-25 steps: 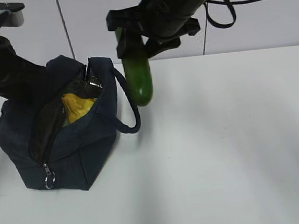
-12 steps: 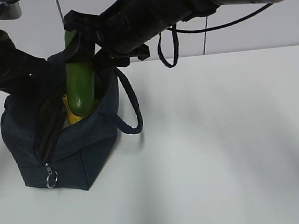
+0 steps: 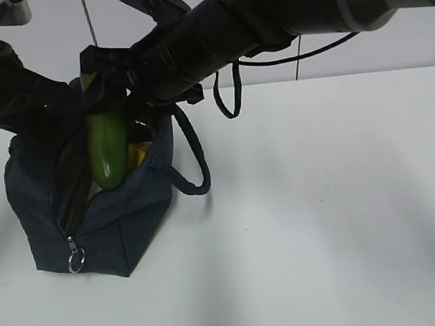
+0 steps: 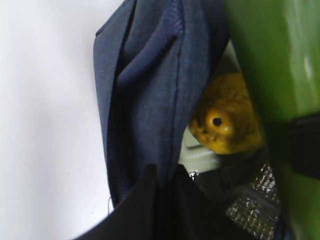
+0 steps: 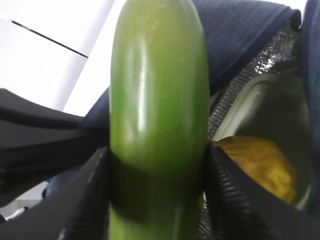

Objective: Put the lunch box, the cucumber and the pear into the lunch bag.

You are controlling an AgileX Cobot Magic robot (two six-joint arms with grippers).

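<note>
The lunch bag (image 3: 109, 233) is matt navy woven cloth with crinkled silver foil lining; the cucumber (image 5: 157, 125) is smooth and glossy; the pear (image 4: 225, 122) is dull and lumpy.

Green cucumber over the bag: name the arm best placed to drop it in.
Right. Its hand already grips the smooth green cucumber above the open navy fabric lunch bag; the left hand is shut on the bag's edge.

Dark navy fabric seen on the lunch bag (image 3: 124, 232), silver quilted pattern on its lining, glossy dark green on the cucumber (image 3: 107, 151), blotched yellow on the pear (image 4: 226, 122), pale sage on the lunch box (image 4: 200, 157), white on the table (image 3: 329, 222), black on the right tool (image 5: 155, 195).
</note>
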